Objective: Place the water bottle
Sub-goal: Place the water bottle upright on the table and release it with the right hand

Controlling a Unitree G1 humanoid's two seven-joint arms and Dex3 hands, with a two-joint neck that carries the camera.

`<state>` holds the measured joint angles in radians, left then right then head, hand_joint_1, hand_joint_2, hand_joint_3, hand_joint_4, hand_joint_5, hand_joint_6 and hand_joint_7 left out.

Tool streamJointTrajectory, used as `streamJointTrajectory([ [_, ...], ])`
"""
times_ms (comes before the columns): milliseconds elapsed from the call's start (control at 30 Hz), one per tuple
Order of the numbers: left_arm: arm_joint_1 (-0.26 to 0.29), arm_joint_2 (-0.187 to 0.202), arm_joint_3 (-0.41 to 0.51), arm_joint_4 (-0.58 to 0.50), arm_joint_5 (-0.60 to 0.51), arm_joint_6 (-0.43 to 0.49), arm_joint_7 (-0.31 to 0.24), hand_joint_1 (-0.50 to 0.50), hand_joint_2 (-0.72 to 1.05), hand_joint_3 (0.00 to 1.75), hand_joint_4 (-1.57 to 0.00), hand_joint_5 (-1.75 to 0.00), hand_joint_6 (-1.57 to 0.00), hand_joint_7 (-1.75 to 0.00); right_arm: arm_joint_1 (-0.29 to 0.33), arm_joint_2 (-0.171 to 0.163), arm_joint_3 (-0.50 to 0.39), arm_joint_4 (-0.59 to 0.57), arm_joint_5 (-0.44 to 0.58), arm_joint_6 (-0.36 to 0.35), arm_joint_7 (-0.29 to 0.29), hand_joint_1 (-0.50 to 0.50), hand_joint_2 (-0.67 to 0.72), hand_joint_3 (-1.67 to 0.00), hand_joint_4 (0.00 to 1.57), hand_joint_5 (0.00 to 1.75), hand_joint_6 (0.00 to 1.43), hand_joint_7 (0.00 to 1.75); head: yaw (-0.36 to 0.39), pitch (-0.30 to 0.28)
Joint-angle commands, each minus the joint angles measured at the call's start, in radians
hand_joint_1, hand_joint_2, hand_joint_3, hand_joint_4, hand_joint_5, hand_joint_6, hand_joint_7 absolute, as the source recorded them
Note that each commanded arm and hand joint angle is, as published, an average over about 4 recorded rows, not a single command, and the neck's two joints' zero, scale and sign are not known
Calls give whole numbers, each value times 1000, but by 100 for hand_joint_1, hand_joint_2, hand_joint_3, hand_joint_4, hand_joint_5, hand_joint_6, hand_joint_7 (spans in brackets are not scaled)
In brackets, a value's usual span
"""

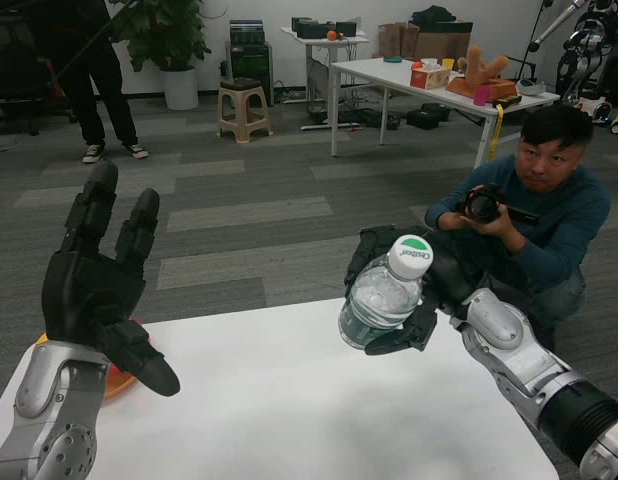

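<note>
My right hand point(394, 290) grips a clear plastic water bottle point(381, 296) with a white and green cap point(410, 256). The bottle hangs tilted above the right part of the white table point(309, 400), cap pointing up and to the right. Black fingers wrap its far side and underside. My left hand point(99, 280) is raised over the table's left edge, fingers spread upward, holding nothing.
An orange object point(117, 382) lies on the table's left edge, mostly hidden behind my left hand. A person crouches with a camera point(486, 205) just beyond the table's right corner. Another person stands far back left. A stool point(243, 108) and tables stand farther off.
</note>
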<state>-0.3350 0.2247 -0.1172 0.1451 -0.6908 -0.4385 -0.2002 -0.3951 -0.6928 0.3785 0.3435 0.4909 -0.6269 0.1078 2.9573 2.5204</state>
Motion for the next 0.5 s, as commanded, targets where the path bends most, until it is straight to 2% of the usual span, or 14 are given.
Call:
streamJointTrajectory([
  [33,19,7,5,-12,-1,0,4,-48,-64,7,0,-10,0,0,7,12,-28,30,12,-6,-11,33,-10,-117,140,104,114,105,-4,-1],
  [167,18,7,5,-11,-1,0,5,-48,-64,7,0,-10,0,0,7,23,-35,78,12,-7,-12,33,-10,-119,141,99,117,105,-3,-1],
  [233,19,7,5,-11,-1,0,4,-48,-64,4,0,-10,0,0,8,32,-38,102,12,-8,-13,33,-10,-119,142,104,117,105,-5,-4],
  [367,18,5,5,-11,-2,0,5,-48,-64,9,0,-10,0,0,10,55,-37,170,11,-10,-20,33,-7,-119,145,102,117,105,-10,-8],
  [500,19,7,4,-10,-3,0,4,-48,-64,9,0,-10,0,0,10,74,-33,226,8,-14,-36,33,-3,-119,152,107,120,112,-18,-15],
])
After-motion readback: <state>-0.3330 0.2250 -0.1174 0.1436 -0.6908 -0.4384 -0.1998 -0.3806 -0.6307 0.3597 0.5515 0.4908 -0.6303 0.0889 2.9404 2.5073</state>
